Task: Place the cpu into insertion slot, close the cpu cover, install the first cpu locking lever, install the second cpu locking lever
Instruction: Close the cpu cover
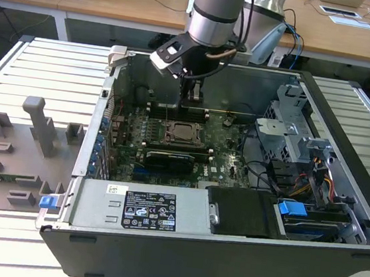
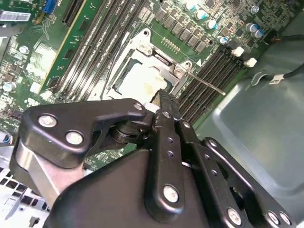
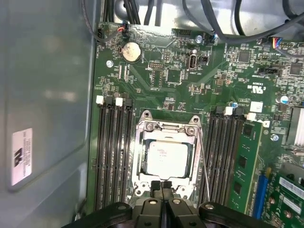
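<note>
First wrist view: the pincer's [image 3: 161, 184] two fingertips are pressed together, nothing seen between them, right at the edge of the socket [image 3: 144, 115] on the green board [image 3: 156, 85]. The chip [image 3: 166, 159] lies flat in the socket. The cover plate [image 3: 139, 159] lies down around it, the chip showing through its window. A thin lever rod [image 3: 203, 159] runs along one side. In the exterior view the pincer hangs at twelve o'clock of the socket, inside the open computer case [image 1: 192, 250]. A long black card [image 1: 167, 158] lies at six o'clock.
</note>
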Motion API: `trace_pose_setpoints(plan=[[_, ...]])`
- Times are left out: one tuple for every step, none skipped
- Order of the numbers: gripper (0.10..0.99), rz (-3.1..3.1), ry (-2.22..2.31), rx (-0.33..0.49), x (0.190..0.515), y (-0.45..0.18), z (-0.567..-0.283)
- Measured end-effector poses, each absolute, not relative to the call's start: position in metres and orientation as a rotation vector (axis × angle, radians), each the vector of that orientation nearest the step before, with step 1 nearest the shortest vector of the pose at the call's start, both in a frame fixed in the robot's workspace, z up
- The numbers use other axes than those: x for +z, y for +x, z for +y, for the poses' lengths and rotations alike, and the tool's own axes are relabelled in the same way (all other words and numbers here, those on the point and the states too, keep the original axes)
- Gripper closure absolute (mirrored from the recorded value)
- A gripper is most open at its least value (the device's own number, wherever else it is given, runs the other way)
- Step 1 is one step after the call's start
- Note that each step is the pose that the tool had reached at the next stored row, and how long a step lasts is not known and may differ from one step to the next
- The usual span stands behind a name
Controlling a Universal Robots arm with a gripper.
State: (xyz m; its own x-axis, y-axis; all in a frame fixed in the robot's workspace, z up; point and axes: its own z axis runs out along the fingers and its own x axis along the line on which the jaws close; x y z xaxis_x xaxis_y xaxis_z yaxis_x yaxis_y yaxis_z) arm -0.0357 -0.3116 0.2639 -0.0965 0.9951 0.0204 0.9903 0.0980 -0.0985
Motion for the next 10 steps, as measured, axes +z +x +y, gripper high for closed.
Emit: trace_pose_setpoints(plan=[[0.98,-2.266,-2.055,0.091,0.269,-0.036,-0.312],[0.98,-2.266,-2.055,0.092,0.273,-0.036,-0.312],[0.98,-2.266,-2.055,0.092,0.276,-0.036,-0.312],[0.98,-2.266,-2.055,0.092,0.278,-0.036,-0.312],[0.98,-2.266,-2.055,0.092,0.28,-0.036,-0.312],[0.98,-2.266,-2.055,0.092,0.28,-0.036,-0.312],[0.98,-2.266,-2.055,0.091,0.28,-0.036,-0.312],[0.98,-2.266,-2.055,0.092,0.28,-0.036,-0.312],[0.98,-2.266,-2.055,0.092,0.28,-0.036,-0.312],[0.98,-2.266,-2.055,0.092,0.28,-0.036,-0.312]])
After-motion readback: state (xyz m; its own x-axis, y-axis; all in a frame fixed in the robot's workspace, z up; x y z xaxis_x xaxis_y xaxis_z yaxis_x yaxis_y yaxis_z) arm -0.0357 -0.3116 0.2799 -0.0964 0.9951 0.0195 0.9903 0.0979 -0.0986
